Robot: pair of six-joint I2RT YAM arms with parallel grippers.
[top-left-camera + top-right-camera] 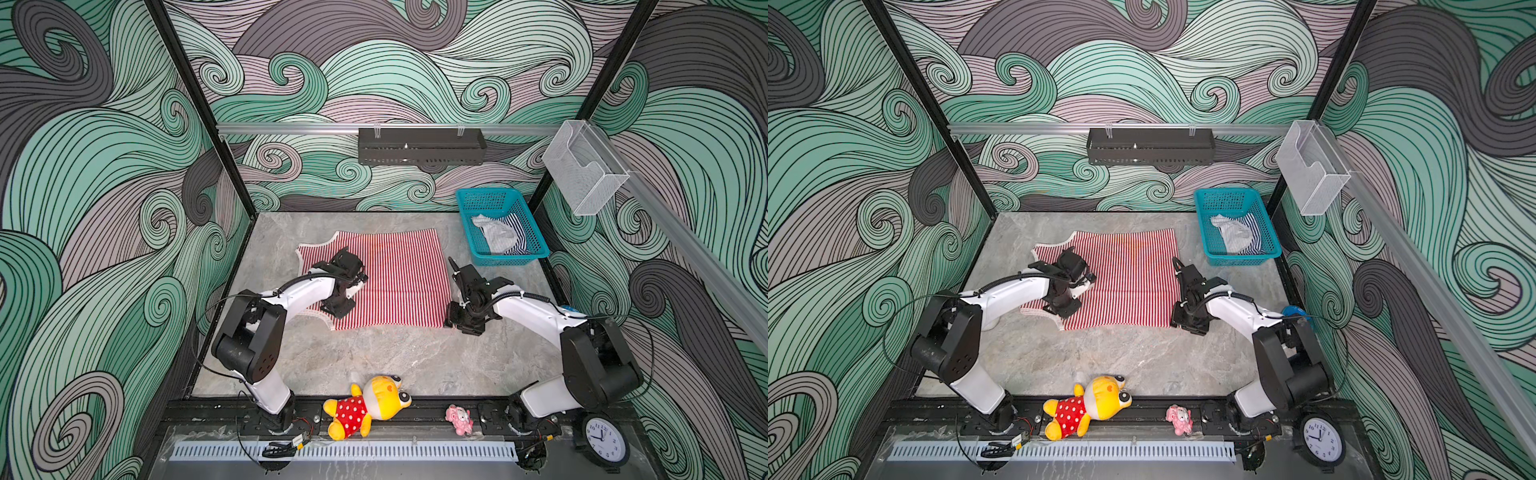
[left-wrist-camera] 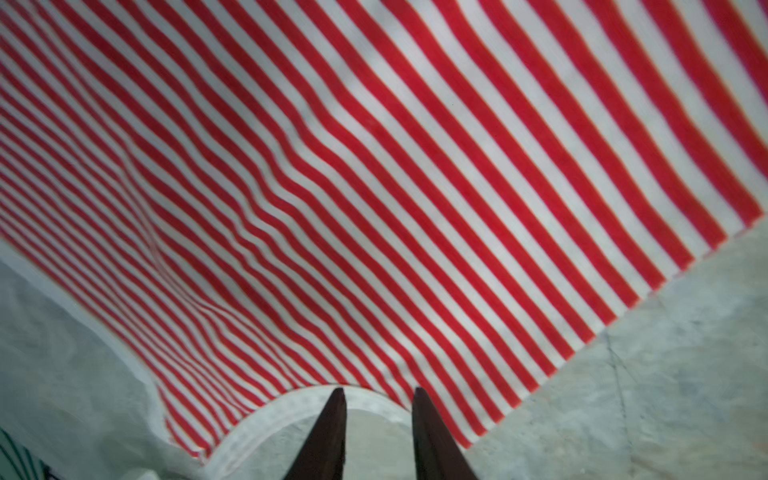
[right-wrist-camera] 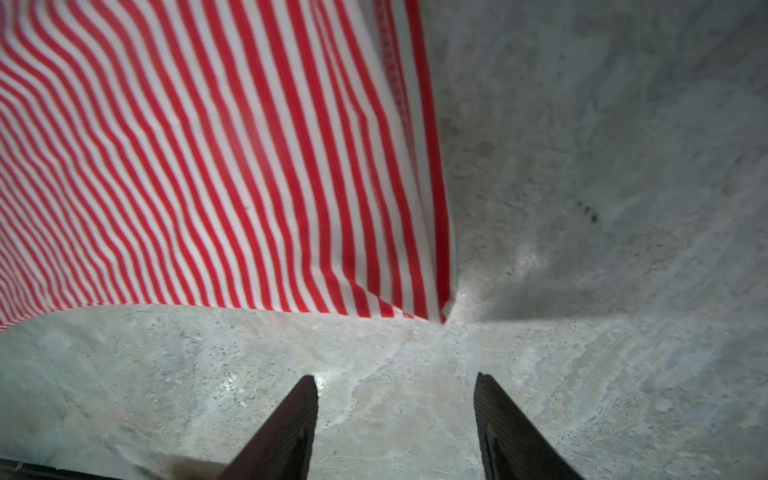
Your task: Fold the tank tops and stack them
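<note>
Now our left claw and right claw hang open, empty, beside the spread red top mid-frame; folding, we judge, needs edge grips next.

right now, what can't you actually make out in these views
- navy-and-white tank top: both top views, crumpled in the teal basket, partly under pale fabric; shape unreadable.
- red-and-white tank top: both top views, strap end partly covered by the left arm.
- blue object: both top views, mostly behind the right arm; unidentifiable.
</note>
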